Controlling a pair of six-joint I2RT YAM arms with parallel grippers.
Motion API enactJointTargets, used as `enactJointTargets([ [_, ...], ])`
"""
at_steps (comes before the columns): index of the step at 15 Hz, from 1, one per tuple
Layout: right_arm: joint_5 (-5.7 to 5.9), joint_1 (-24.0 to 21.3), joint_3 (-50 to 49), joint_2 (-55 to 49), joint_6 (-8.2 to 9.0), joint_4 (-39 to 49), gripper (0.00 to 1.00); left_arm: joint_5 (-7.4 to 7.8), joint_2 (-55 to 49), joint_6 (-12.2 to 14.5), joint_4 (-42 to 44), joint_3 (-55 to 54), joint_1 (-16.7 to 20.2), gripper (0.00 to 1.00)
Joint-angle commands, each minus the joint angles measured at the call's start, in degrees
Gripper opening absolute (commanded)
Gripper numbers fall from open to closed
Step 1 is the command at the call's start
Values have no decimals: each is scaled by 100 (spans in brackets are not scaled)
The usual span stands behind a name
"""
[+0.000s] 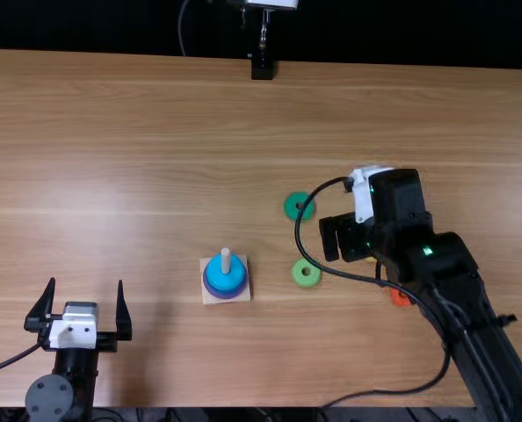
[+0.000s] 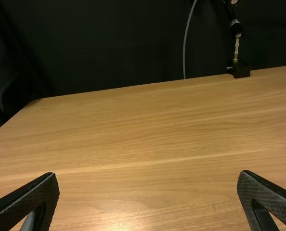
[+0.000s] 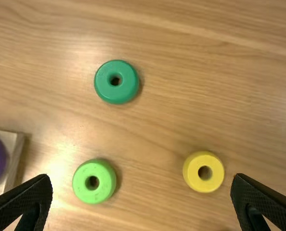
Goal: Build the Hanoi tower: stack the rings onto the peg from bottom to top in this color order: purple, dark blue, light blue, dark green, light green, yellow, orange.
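In the top view my left gripper [image 1: 84, 286] stands open at the lower left; the left wrist view shows its fingers wide apart, with my left gripper [image 2: 149, 177] empty. My right gripper [image 1: 341, 238] is over the table right of the green rings; in the right wrist view my right gripper [image 3: 142, 180] is open above the table. The peg [image 1: 226, 258] rises through a light blue ring [image 1: 215, 271] above a purple ring [image 1: 227, 295]; whether dark blue lies between I cannot tell. Dark green ring [image 3: 128, 86], light green ring [image 3: 82, 182] and yellow ring [image 3: 214, 178] lie loose. An orange ring [image 1: 399, 298] is partly hidden beside the right arm.
The square wooden base [image 1: 207, 297] stands near the middle of the table [image 1: 138, 167]. A black cable [image 1: 298, 230] from the right arm loops over the table near the green rings. At the far edge stands a black mount [image 1: 262, 69].
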Motion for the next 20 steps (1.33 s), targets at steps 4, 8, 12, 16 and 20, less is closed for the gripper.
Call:
enactJointTargets([
  [4, -20, 181, 1207, 894, -10, -77, 100, -7, -62, 25, -30, -126, -8, 100],
  [8, -9, 190, 1760, 1668, 32, 28, 100, -7, -62, 25, -30, -126, -8, 100],
  [12, 1, 506, 1866, 2441, 32, 28, 100, -7, -62, 25, -30, -126, -8, 100],
  [16, 12, 532, 1927, 2740, 22, 28, 100, -7, -62, 25, -30, -126, -8, 100],
  [20, 1, 524, 1936, 3056, 32, 39, 100, -7, -62, 25, -30, -126, -8, 100],
])
